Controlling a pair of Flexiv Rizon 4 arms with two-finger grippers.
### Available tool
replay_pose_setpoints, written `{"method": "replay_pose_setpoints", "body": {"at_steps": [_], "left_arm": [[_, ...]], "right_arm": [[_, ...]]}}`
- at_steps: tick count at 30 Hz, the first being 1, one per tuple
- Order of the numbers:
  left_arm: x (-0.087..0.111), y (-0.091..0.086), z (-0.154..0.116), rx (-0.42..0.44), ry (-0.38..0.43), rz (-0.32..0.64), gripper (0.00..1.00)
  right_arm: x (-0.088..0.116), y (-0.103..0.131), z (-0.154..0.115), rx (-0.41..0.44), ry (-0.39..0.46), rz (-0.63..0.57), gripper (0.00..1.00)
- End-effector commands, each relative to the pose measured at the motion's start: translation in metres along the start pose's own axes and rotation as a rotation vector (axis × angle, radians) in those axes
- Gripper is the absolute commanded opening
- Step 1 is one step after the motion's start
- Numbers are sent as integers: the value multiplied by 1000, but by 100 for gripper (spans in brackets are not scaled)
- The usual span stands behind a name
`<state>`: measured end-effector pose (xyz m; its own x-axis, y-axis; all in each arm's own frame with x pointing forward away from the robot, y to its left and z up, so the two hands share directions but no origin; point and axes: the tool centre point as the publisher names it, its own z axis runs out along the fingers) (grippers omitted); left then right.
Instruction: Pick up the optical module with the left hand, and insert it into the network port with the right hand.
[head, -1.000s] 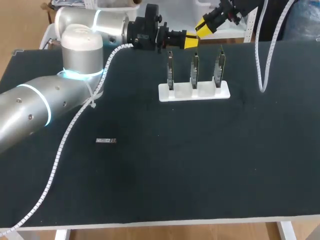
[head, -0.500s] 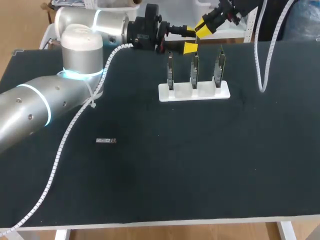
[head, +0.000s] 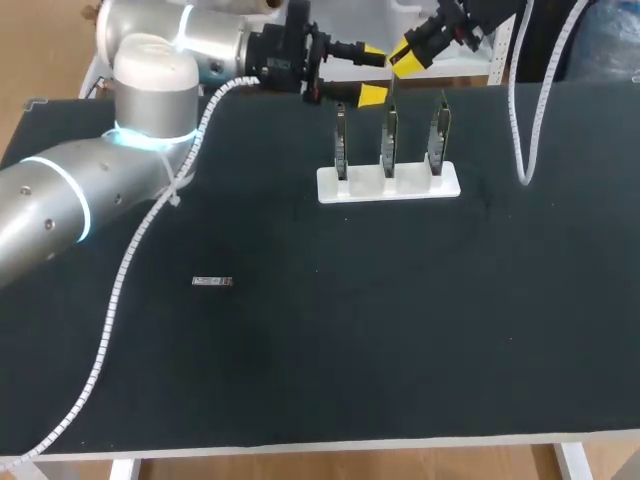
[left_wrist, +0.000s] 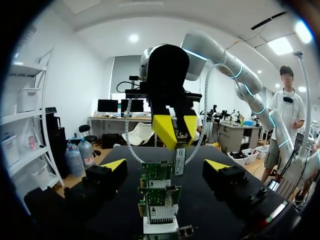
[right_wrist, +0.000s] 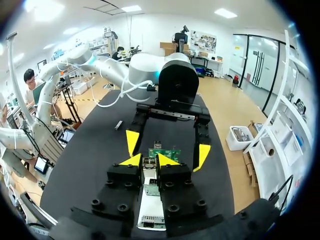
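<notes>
Head view shows us, from the left, a small silver piece (head: 211, 281) lying alone on the table (head: 400, 330), our left gripper (head: 372, 72) spread wide, seemingly to free the optical module (left_wrist: 179, 161), which our right gripper (head: 405, 58) pinches narrowly over the card stand (head: 388, 183).

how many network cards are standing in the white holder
3, all upright in the white holder: the left card, the middle card, the right card. None seems hidden.
</notes>
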<state>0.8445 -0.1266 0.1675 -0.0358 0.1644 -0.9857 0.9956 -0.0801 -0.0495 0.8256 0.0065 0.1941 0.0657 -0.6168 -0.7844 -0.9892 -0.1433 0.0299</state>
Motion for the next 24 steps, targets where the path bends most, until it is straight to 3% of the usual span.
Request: {"method": "replay_pose_setpoints", "body": {"at_steps": [1,13,24], "left_arm": [[-3,-12,-9,-22,34,0,100],[-2,-27,-20,-39,97,-16,100],[-4,-33,-26,-127,187,-16,100]], "right_arm": [[1,-8,-2,-1023,-4,0,0],[2,-9,-2,-1010,-10,3,0],[3,-10,-2,-1004,-12,4,0]]}}
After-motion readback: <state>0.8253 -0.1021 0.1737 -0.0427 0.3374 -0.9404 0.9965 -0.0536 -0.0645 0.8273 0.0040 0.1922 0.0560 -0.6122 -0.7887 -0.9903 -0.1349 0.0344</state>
